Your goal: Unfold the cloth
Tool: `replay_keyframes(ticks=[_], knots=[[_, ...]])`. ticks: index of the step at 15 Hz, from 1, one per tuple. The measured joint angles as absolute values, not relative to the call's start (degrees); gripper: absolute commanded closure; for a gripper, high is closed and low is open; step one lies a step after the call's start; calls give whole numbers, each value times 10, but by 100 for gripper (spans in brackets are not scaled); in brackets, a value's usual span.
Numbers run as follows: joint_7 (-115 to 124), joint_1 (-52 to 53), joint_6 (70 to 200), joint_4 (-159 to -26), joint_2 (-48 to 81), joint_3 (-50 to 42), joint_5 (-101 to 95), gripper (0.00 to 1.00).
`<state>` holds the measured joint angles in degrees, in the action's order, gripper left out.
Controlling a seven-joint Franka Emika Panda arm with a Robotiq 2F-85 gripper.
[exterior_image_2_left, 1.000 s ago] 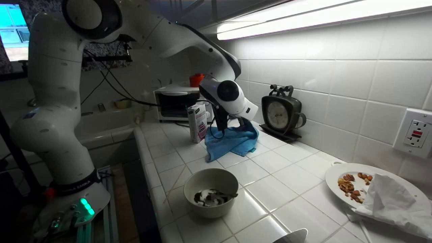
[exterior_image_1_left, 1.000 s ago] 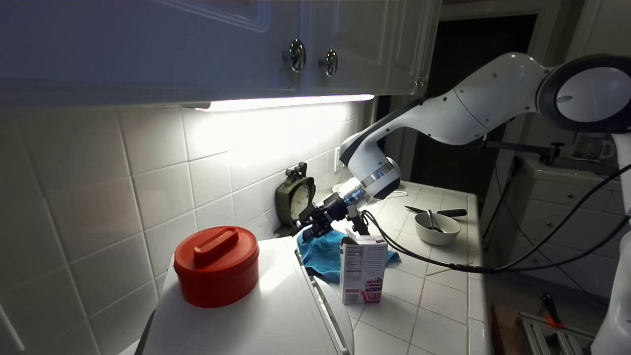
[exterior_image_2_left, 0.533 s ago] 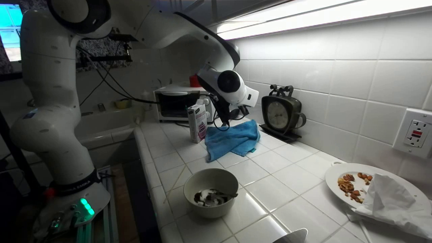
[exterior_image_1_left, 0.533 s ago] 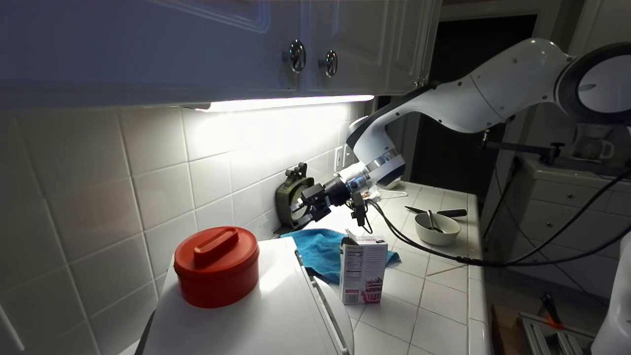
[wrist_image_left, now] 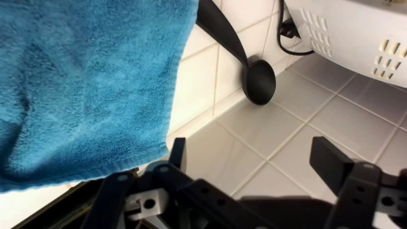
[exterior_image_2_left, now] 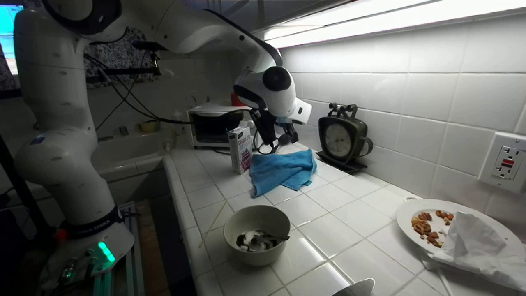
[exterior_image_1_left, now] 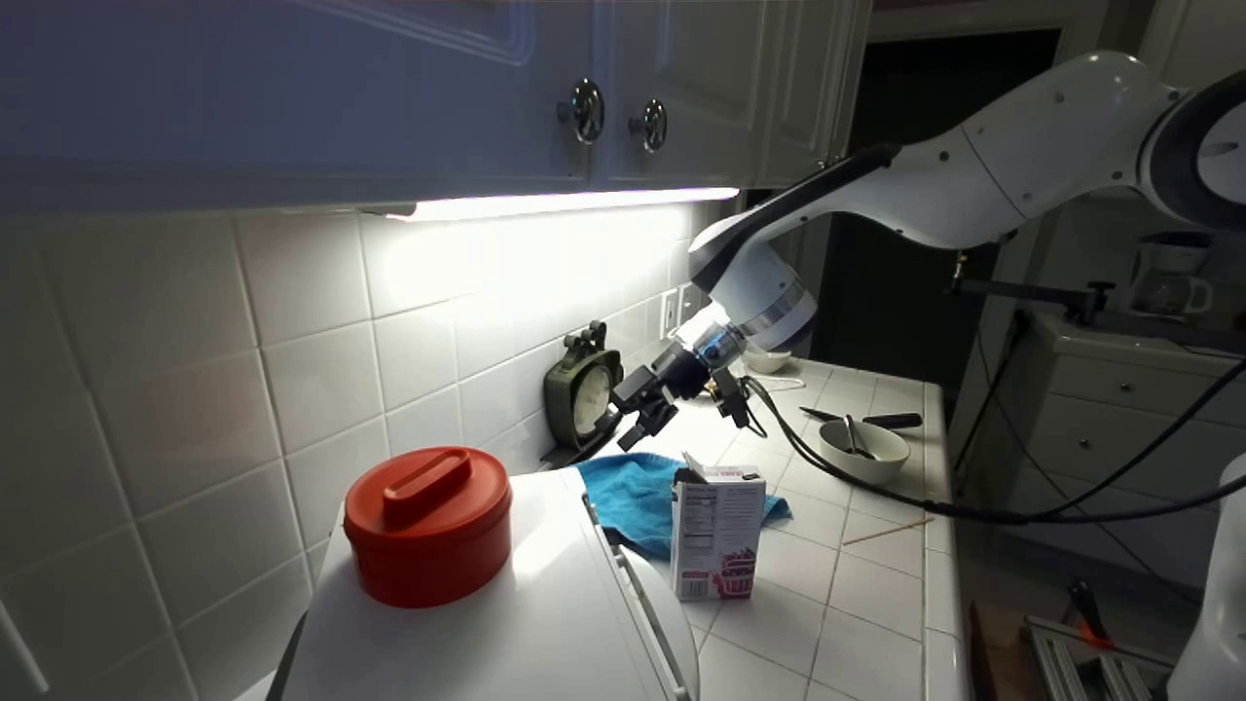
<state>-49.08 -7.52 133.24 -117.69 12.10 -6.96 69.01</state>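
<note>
The blue cloth (exterior_image_1_left: pixel 633 501) lies on the tiled counter between the box and the scale. It also shows in an exterior view (exterior_image_2_left: pixel 283 170), rumpled, with a fold across it and one corner toward the bowl. In the wrist view the cloth (wrist_image_left: pixel 105 89) fills the upper left, with its hemmed edges and a corner beside the left finger. My gripper (wrist_image_left: pixel 251 154) is open, with only tile showing between its fingers. In an exterior view the gripper (exterior_image_1_left: pixel 619 431) hangs above the cloth's wall-side end, apart from it. The box hides part of the cloth there.
A sugar box (exterior_image_2_left: pixel 241 150) stands against the cloth's side. An old scale (exterior_image_2_left: pixel 341 133) stands by the wall. A toaster oven (exterior_image_1_left: pixel 467 623) bears a red container (exterior_image_1_left: pixel 428 535). A black ladle (wrist_image_left: pixel 260 82) leans near the wall. A bowl (exterior_image_2_left: pixel 254 257) and plate (exterior_image_2_left: pixel 404 213) stand farther off.
My gripper was down at the cloth's wall-side end, where the cloth stood up around it. It has let go, opened and risen away. The cloth's raised part has dropped.
</note>
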Motion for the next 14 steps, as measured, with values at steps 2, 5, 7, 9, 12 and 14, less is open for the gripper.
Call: replay_keyframes(ticks=[2,5,7,9,12,14], knots=[[-426,-73,1334,-1191,102,-76,604,0],[-358,-77,1331,-1206,80,-86,500,0],[-353,-85,1331,-1213,75,-88,481,0],[-353,-92,1331,-1223,75,-89,472,0],[-353,-101,1349,-1244,76,-95,428,0],[-353,-109,1364,-1257,77,-102,391,0]])
